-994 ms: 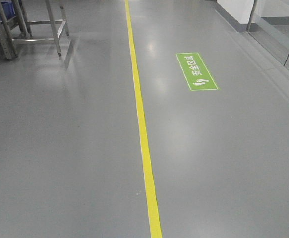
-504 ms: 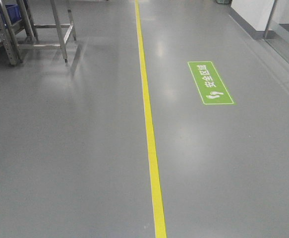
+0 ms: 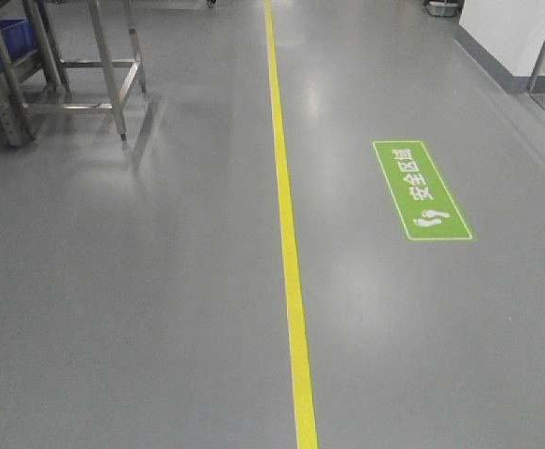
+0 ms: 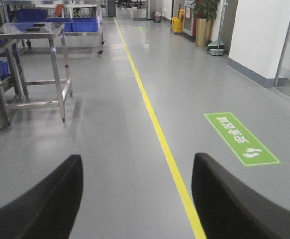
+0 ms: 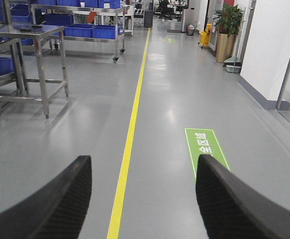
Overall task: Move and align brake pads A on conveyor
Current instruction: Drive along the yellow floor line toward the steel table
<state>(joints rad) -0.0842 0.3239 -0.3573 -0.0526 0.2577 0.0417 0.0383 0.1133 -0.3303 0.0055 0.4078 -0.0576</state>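
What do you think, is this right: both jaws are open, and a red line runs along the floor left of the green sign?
The line is yellow, not red; the front-facing view shows it. The rest holds.

Clipped at my frame edges, or too small for me to read

My wrist views catch only the front of my left gripper (image 4: 137,167) and right gripper (image 5: 145,167); the black fingers (image 4: 43,206) run off the bottom edge. My right gripper's finger covers the near corner of the green floor sign (image 5: 202,142). My front view cuts the steel table (image 3: 109,65) at the top edge, legs only, and the blue bin (image 3: 15,36) at the left edge. The flat dark thing (image 4: 35,29) on the tabletop is too small to tell.
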